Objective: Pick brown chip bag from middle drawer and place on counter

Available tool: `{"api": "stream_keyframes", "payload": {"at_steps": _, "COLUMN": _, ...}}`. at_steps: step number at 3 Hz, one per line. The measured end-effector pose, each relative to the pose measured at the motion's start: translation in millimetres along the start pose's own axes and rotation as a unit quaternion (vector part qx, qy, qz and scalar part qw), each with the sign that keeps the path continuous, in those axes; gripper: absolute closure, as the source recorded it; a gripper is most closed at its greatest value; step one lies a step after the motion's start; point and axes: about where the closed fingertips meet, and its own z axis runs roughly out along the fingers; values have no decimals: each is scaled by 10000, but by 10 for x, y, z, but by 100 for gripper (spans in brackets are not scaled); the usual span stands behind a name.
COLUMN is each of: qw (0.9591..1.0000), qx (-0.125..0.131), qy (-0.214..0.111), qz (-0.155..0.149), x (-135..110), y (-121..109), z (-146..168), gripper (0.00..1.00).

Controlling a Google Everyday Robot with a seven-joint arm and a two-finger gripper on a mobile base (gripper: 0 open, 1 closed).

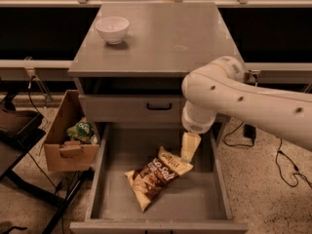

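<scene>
The brown chip bag (157, 176) lay tilted on the floor of the pulled-out middle drawer (195, 199), "Salt" legible in its white lettering. The gripper (189, 147) hung just above the bag's upper corner; whether it was parted or clamped could not be told. A cardboard box (68, 155) at left held a green packet (82, 129). Beyond, a white bowl (112, 29) sat on the counter (161, 38).

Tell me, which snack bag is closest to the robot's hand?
The crinkly brown-and-cream chip bag in the open grey drawer; the cream gripper hangs by its top corner. The green packet sits apart in the cardboard box.
</scene>
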Motion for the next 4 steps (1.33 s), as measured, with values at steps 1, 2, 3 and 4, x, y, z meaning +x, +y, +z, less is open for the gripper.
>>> {"api": "stream_keyframes", "payload": {"at_steps": 1, "qw": 10000, "qx": -48, "qy": 15, "qz": 11, "x": -46, "y": 17, "z": 73, "gripper": 0}}
{"api": "stream_keyframes", "payload": {"at_steps": 2, "qw": 9998, "qx": -118, "qy": 175, "qz": -44, "x": -76, "y": -6, "z": 237, "gripper": 0}}
{"api": "stream_keyframes", "payload": {"at_steps": 3, "qw": 9987, "qx": -324, "qy": 319, "qz": -228, "x": -523, "y": 238, "z": 1140, "gripper": 0}}
{"api": "stream_keyframes", "payload": {"at_steps": 4, "qw": 9986, "qx": -433, "qy": 184, "qz": -236, "x": -800, "y": 435, "z": 1715, "gripper": 0}}
